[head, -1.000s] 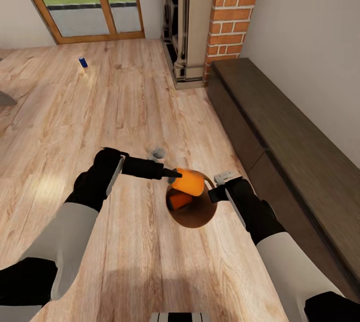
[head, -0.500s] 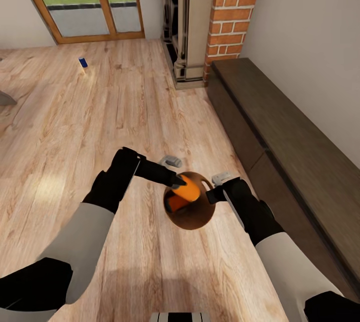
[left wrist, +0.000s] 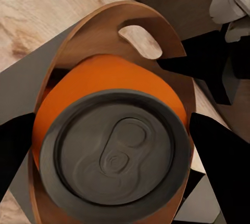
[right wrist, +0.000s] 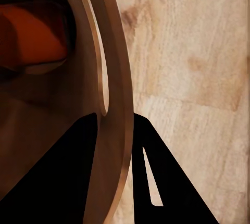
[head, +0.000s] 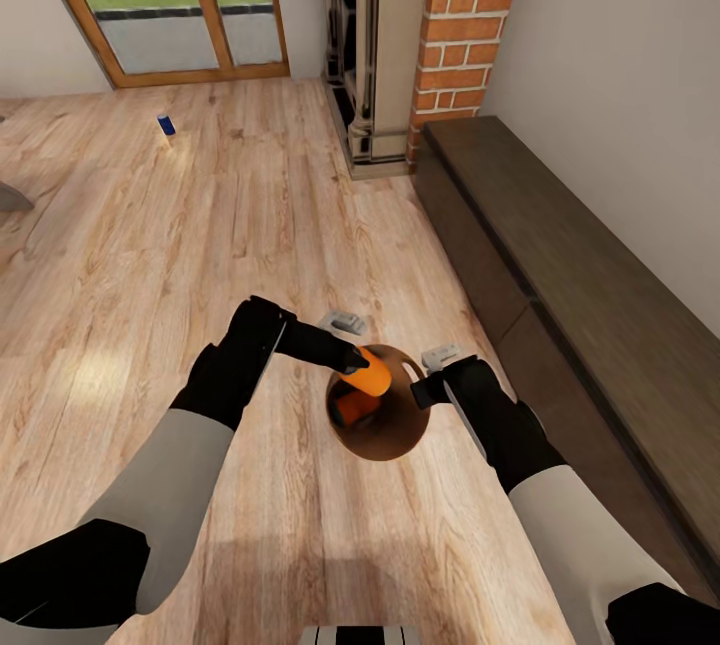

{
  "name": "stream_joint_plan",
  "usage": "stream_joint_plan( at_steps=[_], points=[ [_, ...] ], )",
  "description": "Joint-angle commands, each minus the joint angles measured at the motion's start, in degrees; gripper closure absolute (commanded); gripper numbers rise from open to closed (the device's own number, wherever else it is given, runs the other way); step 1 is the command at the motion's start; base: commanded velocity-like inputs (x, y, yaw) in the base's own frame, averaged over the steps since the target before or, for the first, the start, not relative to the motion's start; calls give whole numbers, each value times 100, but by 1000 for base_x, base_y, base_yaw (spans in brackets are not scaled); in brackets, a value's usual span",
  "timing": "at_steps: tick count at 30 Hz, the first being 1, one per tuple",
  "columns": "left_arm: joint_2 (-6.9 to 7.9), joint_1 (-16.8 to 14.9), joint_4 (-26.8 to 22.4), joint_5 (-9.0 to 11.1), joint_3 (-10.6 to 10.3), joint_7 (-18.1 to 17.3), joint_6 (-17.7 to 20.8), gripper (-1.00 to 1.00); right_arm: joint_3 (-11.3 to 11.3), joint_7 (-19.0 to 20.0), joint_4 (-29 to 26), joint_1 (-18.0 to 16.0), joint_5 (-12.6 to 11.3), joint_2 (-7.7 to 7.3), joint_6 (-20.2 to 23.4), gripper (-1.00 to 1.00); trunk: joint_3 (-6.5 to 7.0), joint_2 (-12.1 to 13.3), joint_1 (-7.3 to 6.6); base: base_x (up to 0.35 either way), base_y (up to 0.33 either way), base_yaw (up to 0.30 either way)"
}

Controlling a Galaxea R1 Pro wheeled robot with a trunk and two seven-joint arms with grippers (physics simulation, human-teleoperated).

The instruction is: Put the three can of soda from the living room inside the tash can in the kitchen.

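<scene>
My left gripper (head: pixel 357 362) is shut on an orange can of soda (head: pixel 371 376), holding it tilted in the mouth of the tash can (head: pixel 397 437). In the left wrist view the can's dark grey top (left wrist: pixel 112 153) sits between the two dark fingers, over the coppery rim (left wrist: pixel 104 26). A second orange can (head: pixel 354 407) lies inside the basket. My right gripper (head: pixel 426 388) is shut on the basket's rim, its fingers astride the wall (right wrist: pixel 112 78), with an orange can (right wrist: pixel 31 31) seen within. The dark blue can (head: pixel 166 124) stands far off on the floor near the glass doors.
A long dark wooden cabinet (head: pixel 590 295) runs along the right wall. The red-brick fireplace (head: pixel 455 35) and its cream surround (head: pixel 375 45) stand ahead. Wood-framed glass doors (head: pixel 160 5) close the far left. Wooden floor (head: pixel 200 225) stretches open between me and the blue can.
My left arm has swung right and lowered the orange can from above the rim down into the basket's mouth. The right gripper has stayed on the rim.
</scene>
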Motion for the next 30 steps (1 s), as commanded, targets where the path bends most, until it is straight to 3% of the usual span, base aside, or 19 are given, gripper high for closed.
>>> stream_joint_plan(
  at_steps=[1, 5, 10, 30],
  points=[
    [0, 4, 7, -132, -2, 48, 0, 100, 3, 34, -1, -2, -197, 3, 16, 100, 0, 0, 0, 0, 0, 0],
    [-3, 9, 16, -131, -15, 94, 0, 100, 3, 33, -1, -2, -197, 6, 16, 100, 0, 0, 0, 0, 0, 0],
    [-26, 21, 56, -137, -184, 119, 0, 100, 9, 32, 11, -2, -197, 40, 16, 100, 0, 0, 0, 0, 0, 0],
    [-80, 235, 123, -117, -471, 682, 0, 100, 11, 25, 68, -2, -197, 93, 16, 100, 0, 0, 0, 0, 0, 0]
  ],
)
